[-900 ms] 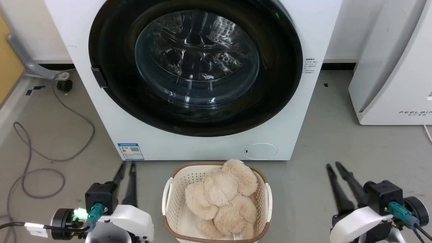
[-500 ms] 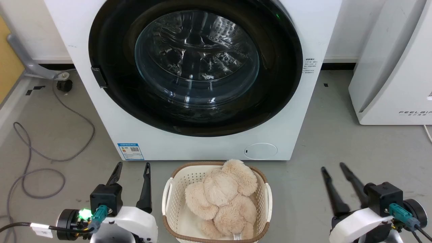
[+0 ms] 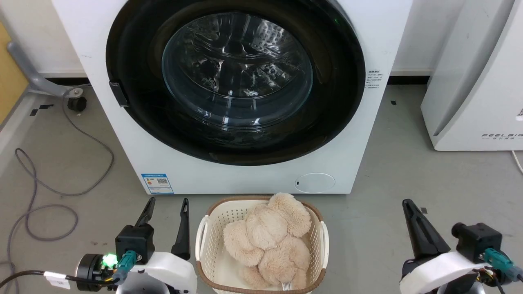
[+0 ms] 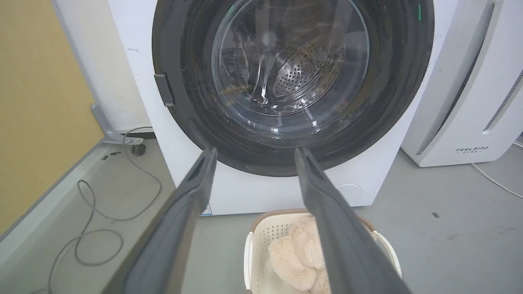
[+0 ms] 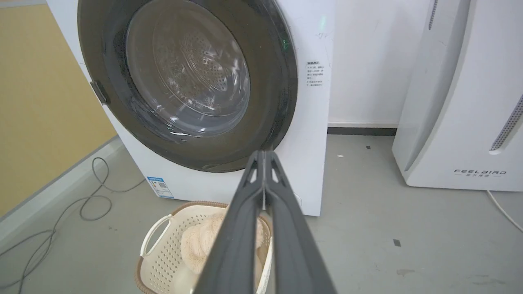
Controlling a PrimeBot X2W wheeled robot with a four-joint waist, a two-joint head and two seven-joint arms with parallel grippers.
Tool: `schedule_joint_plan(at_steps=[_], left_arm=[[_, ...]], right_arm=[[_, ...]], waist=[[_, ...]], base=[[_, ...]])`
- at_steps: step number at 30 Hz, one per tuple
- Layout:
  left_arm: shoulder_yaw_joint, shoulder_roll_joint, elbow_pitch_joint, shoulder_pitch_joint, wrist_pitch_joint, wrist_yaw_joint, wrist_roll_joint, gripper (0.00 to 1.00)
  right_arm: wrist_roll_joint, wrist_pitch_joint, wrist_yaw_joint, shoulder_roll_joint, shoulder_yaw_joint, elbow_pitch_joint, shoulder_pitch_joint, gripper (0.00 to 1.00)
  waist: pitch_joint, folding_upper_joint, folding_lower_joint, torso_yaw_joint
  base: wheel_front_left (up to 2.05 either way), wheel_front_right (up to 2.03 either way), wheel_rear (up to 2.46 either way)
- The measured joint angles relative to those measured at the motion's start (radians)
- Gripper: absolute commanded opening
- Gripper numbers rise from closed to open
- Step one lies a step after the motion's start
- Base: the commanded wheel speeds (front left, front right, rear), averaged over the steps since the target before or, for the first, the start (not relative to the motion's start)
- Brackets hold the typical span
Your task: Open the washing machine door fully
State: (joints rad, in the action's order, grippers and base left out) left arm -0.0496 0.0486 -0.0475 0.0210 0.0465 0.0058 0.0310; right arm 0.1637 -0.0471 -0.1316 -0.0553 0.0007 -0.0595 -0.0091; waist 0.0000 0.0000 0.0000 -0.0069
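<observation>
The washing machine door (image 3: 237, 81) sits shut, flush against the front of the white washing machine (image 3: 245, 179). Its glossy black ring spans nearly the whole width of the machine and its clear glass bowl bulges out at the centre. Through the glass the left wrist view shows the perforated steel drum (image 4: 302, 73). A small dark handle tab (image 3: 118, 93) sits on the door's left rim. A blue label (image 3: 157, 183) and a round cap (image 3: 314, 182) mark the machine's lower front. On the grey floor (image 3: 388, 163) just before the machine stands a cream basket (image 3: 202, 241) with a brown rim, holding a beige plush toy (image 3: 269, 237). The left gripper (image 3: 168, 202) hangs low at the basket's left side with its jaws spread wide, holding nothing and well apart from the door. In its own wrist view the left gripper (image 4: 255, 152) points at the door's lower edge. The right gripper (image 3: 408, 204) hangs low to the right of the basket, jaws pressed together and empty, tips meeting in its wrist view (image 5: 263, 153). A grey cable (image 3: 61, 179) loops over the floor at the left. A white appliance (image 3: 478, 81) lettered FEELBIRD stands at the right.
</observation>
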Motion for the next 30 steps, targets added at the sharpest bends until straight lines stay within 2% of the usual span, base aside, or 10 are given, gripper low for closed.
schedule_joint_plan(at_steps=[5,6,16,30], left_arm=[[-0.006,0.000,-0.007,0.002,0.009,0.002,0.002,1.00],[-0.010,0.000,-0.010,0.003,0.016,0.005,0.008,1.00],[-0.029,0.000,-0.014,0.022,0.035,0.012,0.016,1.00],[-0.040,0.000,-0.007,0.063,0.065,0.022,0.016,1.00]], right_arm=[[0.114,-0.010,0.000,0.000,0.007,-0.009,0.000,0.00],[0.184,-0.015,0.000,0.000,0.010,-0.014,-0.002,0.00],[0.405,-0.005,0.000,-0.003,-0.028,-0.040,-0.073,0.00],[0.662,0.025,0.000,-0.080,-0.060,-0.206,-0.302,0.00]], waist=[[0.000,0.0000,0.0000,-0.002],[0.003,0.0000,0.0000,-0.003],[0.021,0.0000,0.0001,-0.005],[0.085,0.0000,0.0002,-0.011]], base=[[0.00,0.00,0.00],[0.00,0.00,0.00],[0.00,0.00,0.00],[0.00,0.00,0.00]])
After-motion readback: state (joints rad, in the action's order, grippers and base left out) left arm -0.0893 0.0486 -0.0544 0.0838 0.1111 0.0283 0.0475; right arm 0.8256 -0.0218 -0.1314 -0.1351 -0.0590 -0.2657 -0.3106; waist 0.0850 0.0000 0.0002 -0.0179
